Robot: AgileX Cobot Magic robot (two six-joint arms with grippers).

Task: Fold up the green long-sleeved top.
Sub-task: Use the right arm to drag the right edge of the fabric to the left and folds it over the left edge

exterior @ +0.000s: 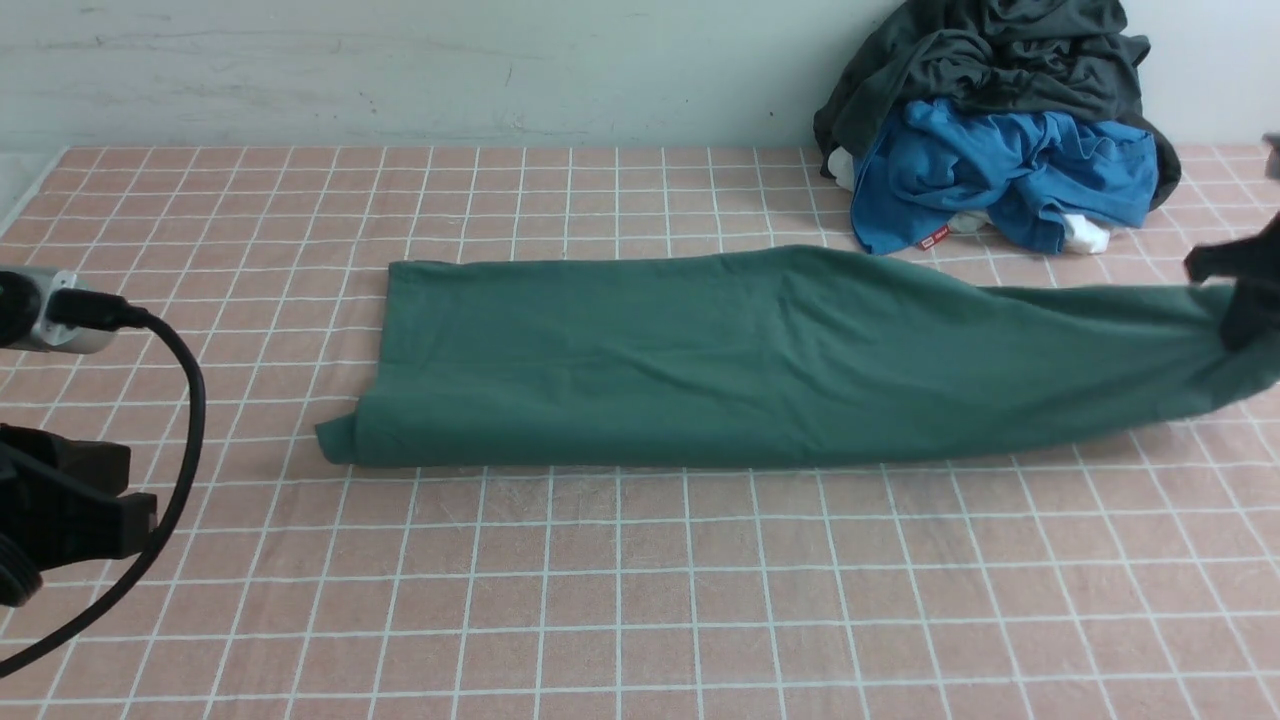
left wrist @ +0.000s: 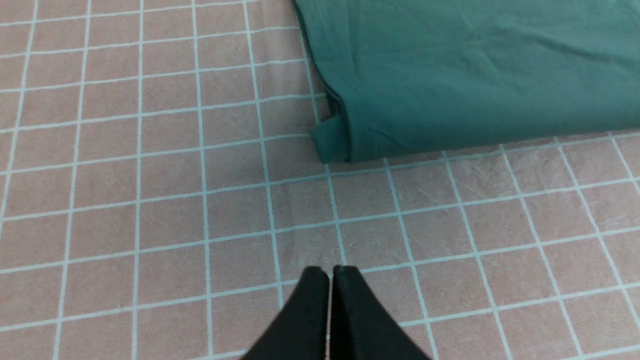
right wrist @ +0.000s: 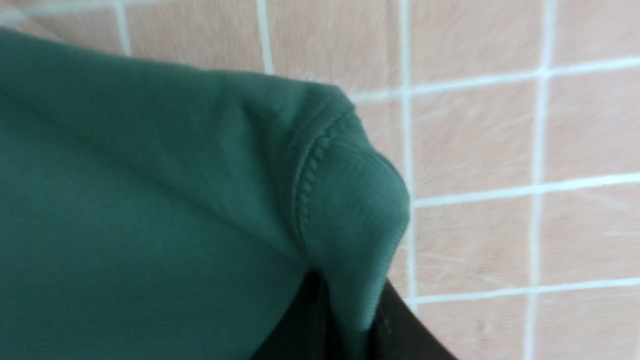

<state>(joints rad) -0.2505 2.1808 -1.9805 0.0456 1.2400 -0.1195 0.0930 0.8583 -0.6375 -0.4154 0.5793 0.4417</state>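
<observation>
You have the green long-sleeved top (exterior: 700, 360) lying mid-table (exterior: 600, 600) as one long narrow band; lengthwise folding looks done. Your right gripper (right wrist: 350, 310) pinches its ribbed right end. Your left gripper (left wrist: 329, 272), pressed together and empty, hangs near the left corner. Crosswise folds remain.

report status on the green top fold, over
Left gripper shut, empty, clear of the green top. Right gripper shut on its ribbed edge. Top in a long folded strip. Clothes pile behind, far right.
</observation>
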